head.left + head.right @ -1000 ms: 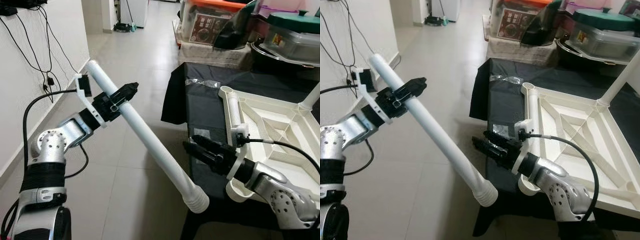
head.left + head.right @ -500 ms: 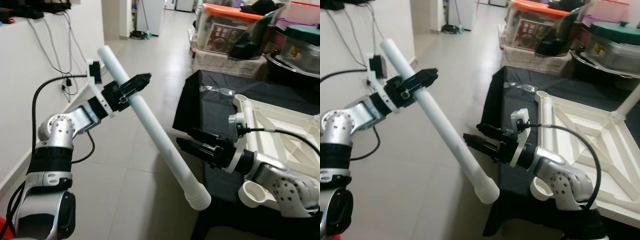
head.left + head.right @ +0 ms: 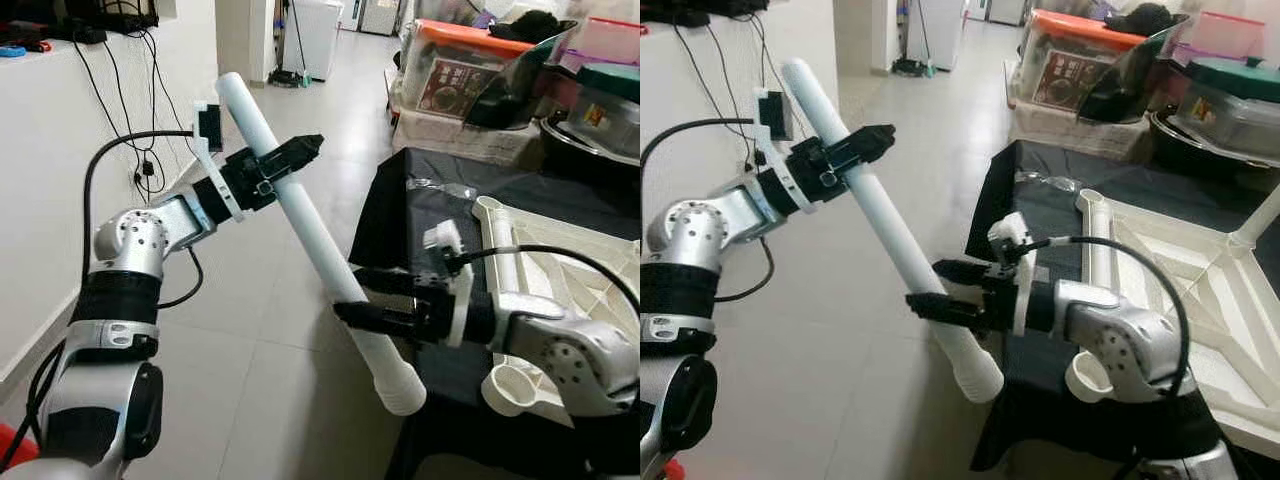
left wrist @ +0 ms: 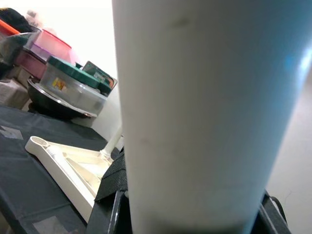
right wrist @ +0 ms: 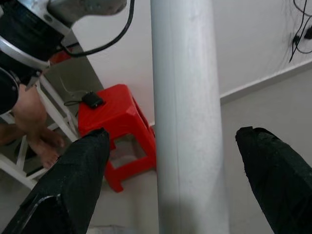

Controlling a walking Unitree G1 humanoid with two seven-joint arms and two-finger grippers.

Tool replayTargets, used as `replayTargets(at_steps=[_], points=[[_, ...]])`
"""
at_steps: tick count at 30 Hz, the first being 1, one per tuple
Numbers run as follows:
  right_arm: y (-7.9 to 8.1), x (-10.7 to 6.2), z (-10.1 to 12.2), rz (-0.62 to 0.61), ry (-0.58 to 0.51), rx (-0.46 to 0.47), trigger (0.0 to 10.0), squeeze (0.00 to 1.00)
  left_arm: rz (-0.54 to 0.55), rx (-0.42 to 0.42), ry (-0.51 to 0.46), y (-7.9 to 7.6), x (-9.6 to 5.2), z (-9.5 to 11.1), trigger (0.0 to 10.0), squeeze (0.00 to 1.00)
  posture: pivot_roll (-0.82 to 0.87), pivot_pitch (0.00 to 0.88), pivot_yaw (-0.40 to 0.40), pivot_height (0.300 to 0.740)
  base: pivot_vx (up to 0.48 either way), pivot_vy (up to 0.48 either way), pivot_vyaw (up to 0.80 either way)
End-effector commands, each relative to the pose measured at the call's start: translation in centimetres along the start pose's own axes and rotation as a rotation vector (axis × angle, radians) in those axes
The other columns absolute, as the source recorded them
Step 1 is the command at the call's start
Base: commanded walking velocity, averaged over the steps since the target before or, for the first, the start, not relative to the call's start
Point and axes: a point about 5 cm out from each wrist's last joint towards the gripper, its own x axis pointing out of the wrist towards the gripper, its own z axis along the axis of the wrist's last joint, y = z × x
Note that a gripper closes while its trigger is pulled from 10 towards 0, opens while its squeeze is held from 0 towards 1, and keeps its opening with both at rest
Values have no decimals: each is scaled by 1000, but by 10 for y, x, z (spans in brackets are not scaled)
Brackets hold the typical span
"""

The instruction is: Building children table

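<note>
Table leg [image 3: 300, 225]: a long white tube, held slanted over the tiled floor [image 3: 240, 380], its ribbed lower end low beside the desk edge, its plain end raised toward the wall.
Left gripper [image 3: 292, 160]: jaws pinched on the table leg near its upper end; in the left wrist view the tube [image 4: 195, 112] is seen pressed right against the camera.
Right gripper [image 3: 940, 290]: jaws spread, one finger on each side of the leg's lower part; in the right wrist view the two black fingers [image 5: 73, 180] are seen well apart from the tube between them.
Table top [image 3: 1180, 290]: white, laid upside down on the desk, ribs up, one leg already fitted at its far corner.
Desk [image 3: 400, 215]: draped in a black cloth.
Background: storage boxes [image 3: 455, 75] are stacked behind the desk; a red stool [image 5: 117, 136] and a person's bare foot are seen on the floor.
</note>
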Motion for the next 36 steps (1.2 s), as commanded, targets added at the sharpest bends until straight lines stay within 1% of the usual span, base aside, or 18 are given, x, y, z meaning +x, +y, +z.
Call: replayTargets(at_steps=[1,2,3,12,19,25,36], points=[[0,2,-1,-17,36,-3,10000,0,-30,9,2,-3,8,1,10000,0,88,0,-107,740,0,0,0],[-3,8,-8,-40,86,15,10000,0,-41,6,-5,-3,12,2,10000,0,88,0,-104,740,0,0,0],[-4,11,-10,-50,104,19,10000,0,-44,5,-6,-3,13,1,10000,0,88,0,-104,740,0,0,0],[-9,23,-16,-85,166,12,10000,0,-62,4,-4,-4,19,1,10000,0,89,0,-102,740,0,0,0],[-12,28,-16,-96,190,11,10000,0,-73,3,1,-4,22,-1,10000,0,88,0,-103,740,0,0,0],[-14,31,-18,-117,238,5,10000,0,-76,-4,-1,-2,23,-2,10000,0,84,0,-100,740,0,0,0],[-10,37,-17,-94,271,-38,10000,0,-80,-3,0,-1,25,-3,10000,0,78,0,-95,740,0,0,0]])
